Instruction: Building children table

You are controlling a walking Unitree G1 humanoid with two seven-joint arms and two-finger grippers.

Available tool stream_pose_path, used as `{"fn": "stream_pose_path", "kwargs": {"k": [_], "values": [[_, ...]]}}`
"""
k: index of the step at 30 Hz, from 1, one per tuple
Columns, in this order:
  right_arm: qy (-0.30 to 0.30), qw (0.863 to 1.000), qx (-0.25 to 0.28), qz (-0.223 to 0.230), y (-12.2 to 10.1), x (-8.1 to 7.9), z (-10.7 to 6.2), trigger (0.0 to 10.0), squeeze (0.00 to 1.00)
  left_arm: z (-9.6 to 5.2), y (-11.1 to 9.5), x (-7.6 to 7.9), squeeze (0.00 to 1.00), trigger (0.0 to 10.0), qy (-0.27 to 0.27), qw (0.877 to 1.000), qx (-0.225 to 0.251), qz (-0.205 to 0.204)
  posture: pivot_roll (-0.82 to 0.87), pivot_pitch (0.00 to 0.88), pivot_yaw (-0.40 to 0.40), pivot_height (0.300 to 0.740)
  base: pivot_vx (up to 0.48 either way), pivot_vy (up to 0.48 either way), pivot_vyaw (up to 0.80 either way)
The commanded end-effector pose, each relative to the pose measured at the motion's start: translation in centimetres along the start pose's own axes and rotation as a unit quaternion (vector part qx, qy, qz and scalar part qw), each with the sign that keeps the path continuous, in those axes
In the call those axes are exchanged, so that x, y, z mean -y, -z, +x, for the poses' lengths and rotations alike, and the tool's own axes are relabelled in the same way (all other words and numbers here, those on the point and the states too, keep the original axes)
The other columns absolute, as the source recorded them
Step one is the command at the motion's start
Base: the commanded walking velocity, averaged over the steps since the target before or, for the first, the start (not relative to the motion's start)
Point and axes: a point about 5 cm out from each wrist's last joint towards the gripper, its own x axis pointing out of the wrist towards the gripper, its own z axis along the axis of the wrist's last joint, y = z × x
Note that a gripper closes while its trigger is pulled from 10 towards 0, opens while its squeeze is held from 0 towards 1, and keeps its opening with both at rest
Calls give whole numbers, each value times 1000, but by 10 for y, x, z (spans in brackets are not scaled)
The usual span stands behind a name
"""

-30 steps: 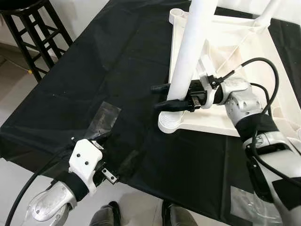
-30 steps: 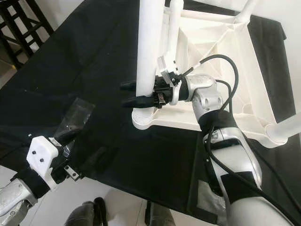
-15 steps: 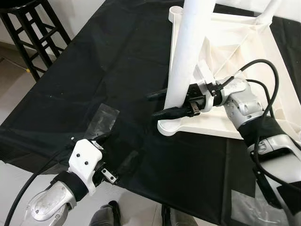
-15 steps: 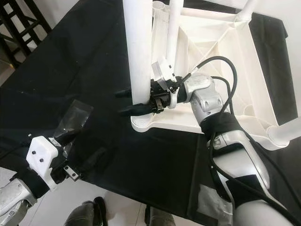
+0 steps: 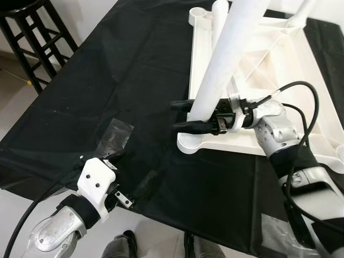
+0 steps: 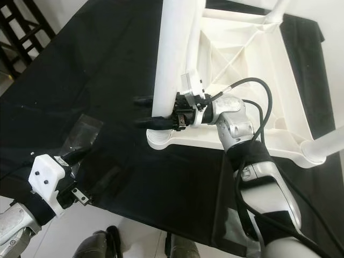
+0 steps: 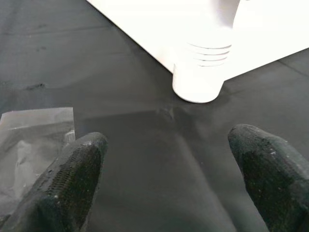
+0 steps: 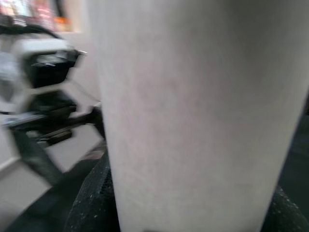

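Firmly, right claw [image 5: 185, 115] clamps table leg [image 5: 223, 59]

Cut off and blurred

The table leg [image 5: 226, 59] runs past the top edge; the right wrist view's background is blurred.

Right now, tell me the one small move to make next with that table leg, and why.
Probably ease the white leg upright and press it down into the corner socket of the upturned tabletop. The right gripper clamps the leg near its lower end, which sits tilted just above that socket.
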Motion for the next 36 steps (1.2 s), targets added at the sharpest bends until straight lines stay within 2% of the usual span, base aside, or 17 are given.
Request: {"fn": "stream_pose_path", "kwargs": {"k": [1,5,7,8,10,12,13,14,15,20,29,30,31,33,34,35,36], "values": [[11,997,-53,60,33,-14,2,10000,0,-3,2,2,0,10000,7,1000,-10,2,23,336,-44,740,0,0,0],[63,990,-84,90,41,-29,10,10000,0,-2,3,2,0,10000,7,1000,-9,1,17,330,-50,740,0,0,0],[104,982,-112,113,48,-35,15,10000,0,-2,3,2,0,10000,7,1000,-9,1,12,326,-52,740,0,0,0],[201,959,-143,143,57,-39,21,10000,0,-2,4,2,0,10000,8,1000,-9,1,9,323,-53,740,0,0,0],[201,959,-143,143,57,-39,21,10000,0,-2,4,2,0,10000,8,1000,-9,1,9,323,-53,740,0,0,0],[377,892,-159,193,64,-55,31,10000,0,-1,5,2,0,10000,10,1000,-9,1,4,313,-59,740,0,0,0],[424,868,-153,207,62,-63,33,10000,0,-1,5,1,0,10000,10,1000,-9,1,4,313,-59,740,0,0,0],[424,868,-153,207,62,-63,33,10000,0,-1,5,1,0,10000,10,1000,-9,1,4,313,-59,740,0,0,0],[445,858,-144,214,59,-72,39,10000,0,-1,6,1,0,10000,10,1000,-9,1,-2,305,-55,740,0,0,0],[466,850,-119,214,57,-78,50,10000,0,1,7,0,0,10000,13,1000,-8,3,2,290,-49,740,0,0,0],[461,861,-111,183,52,-77,58,10000,0,4,7,-3,0,10000,15,1000,-5,9,0,287,-44,740,0,0,0],[364,918,-63,146,35,-65,61,10000,0,5,7,-5,0,10000,13,1000,-3,10,-6,283,-43,740,0,0,0],[364,918,-63,146,35,-65,61,10000,0,5,7,-5,0,10000,13,1000,-3,10,-6,283,-43,740,0,0,0],[269,956,-32,113,13,-63,55,10000,0,7,6,-8,0,10000,11,1000,3,7,-8,281,-42,740,0,0,0],[269,956,-32,113,13,-63,55,10000,0,7,6,-8,0,10000,11,1000,3,7,-8,281,-42,740,0,0,0],[190,975,-33,106,7,-62,43,10000,0,7,4,-11,0,10000,10,1000,9,1,-10,278,-41,740,0,0,0],[190,975,-33,106,7,-62,43,10000,0,7,4,-11,0,10000,10,1000,9,1,-10,278,-41,740,0,0,0]]}}
